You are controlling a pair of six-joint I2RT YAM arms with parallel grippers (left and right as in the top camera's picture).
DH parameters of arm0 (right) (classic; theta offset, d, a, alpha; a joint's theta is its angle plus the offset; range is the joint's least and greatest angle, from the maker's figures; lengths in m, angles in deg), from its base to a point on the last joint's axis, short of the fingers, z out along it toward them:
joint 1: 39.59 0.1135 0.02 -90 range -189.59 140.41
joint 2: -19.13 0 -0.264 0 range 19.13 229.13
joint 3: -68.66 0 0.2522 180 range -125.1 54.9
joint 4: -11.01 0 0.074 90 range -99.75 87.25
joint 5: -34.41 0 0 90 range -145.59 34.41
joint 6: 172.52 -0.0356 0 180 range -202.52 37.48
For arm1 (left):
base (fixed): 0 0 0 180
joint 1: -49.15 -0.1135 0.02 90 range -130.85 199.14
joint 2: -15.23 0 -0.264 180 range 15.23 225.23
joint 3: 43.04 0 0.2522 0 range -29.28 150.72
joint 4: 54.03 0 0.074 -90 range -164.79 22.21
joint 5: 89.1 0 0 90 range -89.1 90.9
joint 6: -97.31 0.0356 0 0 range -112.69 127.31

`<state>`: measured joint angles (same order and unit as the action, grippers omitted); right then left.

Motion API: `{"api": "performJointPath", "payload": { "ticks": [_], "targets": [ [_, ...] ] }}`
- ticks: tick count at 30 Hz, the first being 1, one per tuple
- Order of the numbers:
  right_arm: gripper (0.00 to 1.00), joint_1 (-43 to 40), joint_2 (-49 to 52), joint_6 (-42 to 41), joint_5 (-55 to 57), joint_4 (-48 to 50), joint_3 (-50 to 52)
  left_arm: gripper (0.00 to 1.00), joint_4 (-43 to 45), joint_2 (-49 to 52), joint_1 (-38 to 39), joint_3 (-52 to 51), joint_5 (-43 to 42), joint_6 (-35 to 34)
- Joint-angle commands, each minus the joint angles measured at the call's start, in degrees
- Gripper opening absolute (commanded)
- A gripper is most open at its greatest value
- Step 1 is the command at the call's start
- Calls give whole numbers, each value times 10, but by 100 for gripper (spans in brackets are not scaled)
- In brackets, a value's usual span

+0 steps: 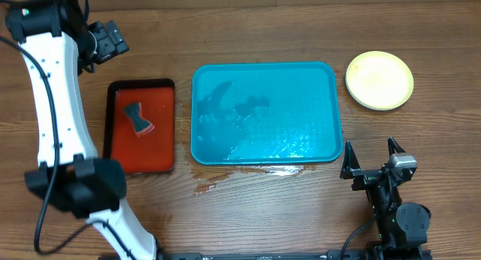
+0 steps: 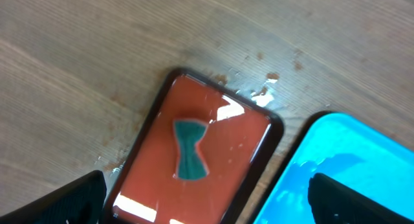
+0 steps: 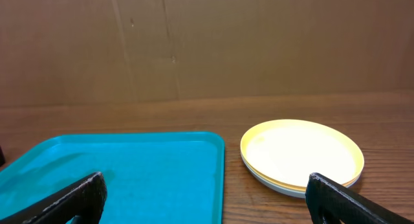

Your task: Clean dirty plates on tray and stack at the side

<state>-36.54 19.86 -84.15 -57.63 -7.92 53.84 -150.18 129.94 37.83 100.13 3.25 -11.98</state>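
White left arm (image 1: 56, 110) of mine fills the overhead, left pincer (image 1: 111, 40) and right pincer (image 1: 370, 156) both gaping empty; left wrist: water (image 2: 262, 91) by the red black-rimmed tray (image 2: 194, 107), likely slippery; right wrist: round pale-yellow plastic plates (image 3: 301, 153) stacked right of the bare turquoise plastic tray (image 3: 129, 166), where my careless sweep could knock them.

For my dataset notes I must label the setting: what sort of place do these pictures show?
Probably a robot test bench, not a real kitchen: a wooden table, a plain brown board wall behind it, and two robot arms working around a turquoise tray and stacked plates.
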Motion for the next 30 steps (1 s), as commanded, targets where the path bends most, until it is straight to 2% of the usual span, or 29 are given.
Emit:
{"api": "performJointPath", "payload": {
  "ticks": [1, 10, 14, 20, 30],
  "targets": [
    [100, -2, -6, 1, 7, 4, 6, 100, 57, -122, 17, -105, 8, 1],
    [100, -2, -6, 1, 7, 4, 6, 100, 294, -378, 20, -520, -28, 5],
    [100, -2, -6, 1, 7, 4, 6, 100, 367, -490, 20, -672, -39, 2],
    [100, -2, -6, 1, 7, 4, 6, 100, 385, -635, 20, -829, -36, 0],
    [100, -2, -6, 1, 7, 4, 6, 100, 614, -848, 20, -1053, -43, 0]
  ]
}}
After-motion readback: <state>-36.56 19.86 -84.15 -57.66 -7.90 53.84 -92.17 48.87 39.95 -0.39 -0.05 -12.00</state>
